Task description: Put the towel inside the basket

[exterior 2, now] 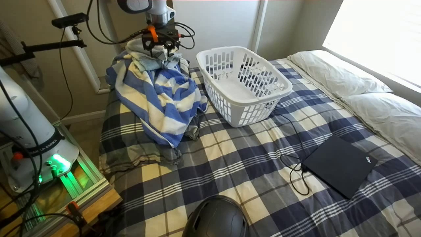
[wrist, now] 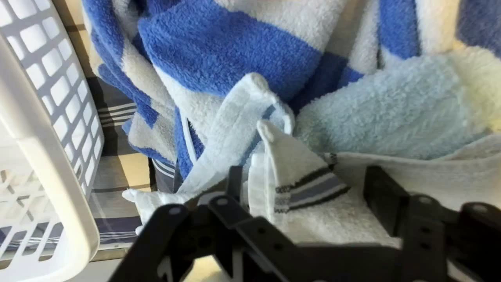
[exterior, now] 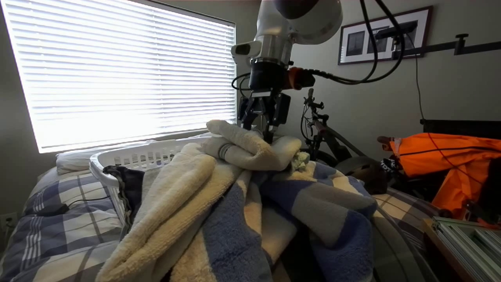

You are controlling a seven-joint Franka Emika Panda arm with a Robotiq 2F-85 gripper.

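The hand points down with its fingers spread apart and released, a folded, dark-striped corner of the cream-beige towel lying between them; whether either fingertip touches it I cannot tell. The towel lies atop a heap, against a pale blue-grey cloth and over a blue-and-white striped blanket, outside the white basket, which stands upright just beside the heap on plaid bedding. Well apart from them, in an exterior view, lie a black laptop with its lid down and a dark helmet.
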